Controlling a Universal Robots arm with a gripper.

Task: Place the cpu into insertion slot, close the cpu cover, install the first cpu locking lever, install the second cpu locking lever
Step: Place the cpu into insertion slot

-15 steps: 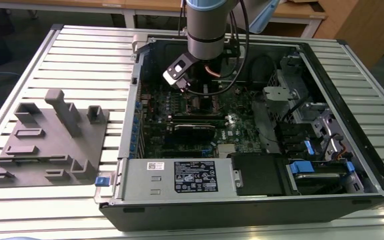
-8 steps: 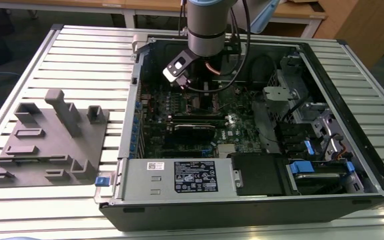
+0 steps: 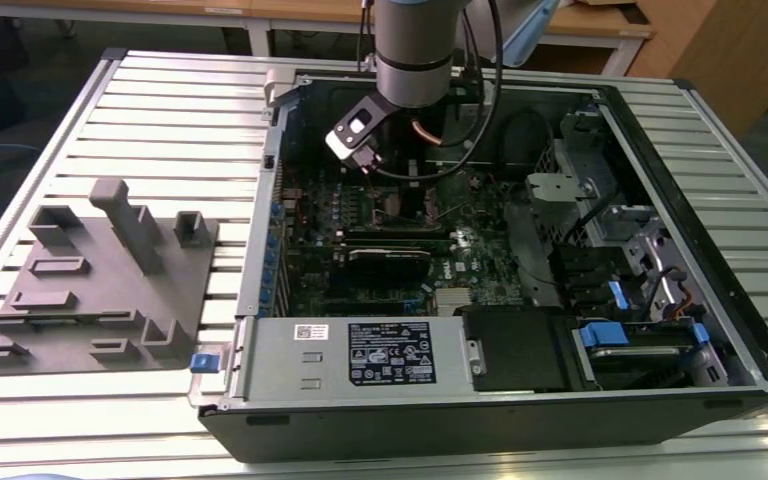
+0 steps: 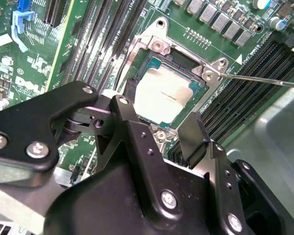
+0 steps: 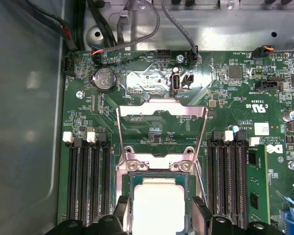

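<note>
exterior view
arm: (image 3: 414,50) reaching down into open computer case (image 3: 491,425) on slatted table (image 3: 157,110)
gripper: (image 3: 373,160) low inside case, over far part of green motherboard (image 3: 491,265)
off to side: grey fixture tray (image 3: 104,290) on table at exterior view's left of case, well apart from gripper

second wrist view
fingers: (image 4: 137,142) spread apart, released, nothing clamped between them
cpu: (image 4: 169,93) seated flat in insertion slot (image 4: 159,47), silver top up, just beyond fingertips and in line with gap between them, apart from both
locking lever: (image 4: 259,79) thin metal rod running out from slot's corner, lying free over board
around: long black memory slots (image 4: 105,44) flanking insertion slot

first wrist view
cpu: (image 5: 159,193) in slot, between the two black fingertips, top fully exposed
cpu cover: (image 5: 161,111) standing open, hinged at slot edge away from fingers, board showing through its window
in the way: open cover and its hinge close beyond cpu; memory slots close on both sides
further: coin cell battery (image 5: 104,78) and cables (image 5: 137,19) past cover, near case wall
</note>
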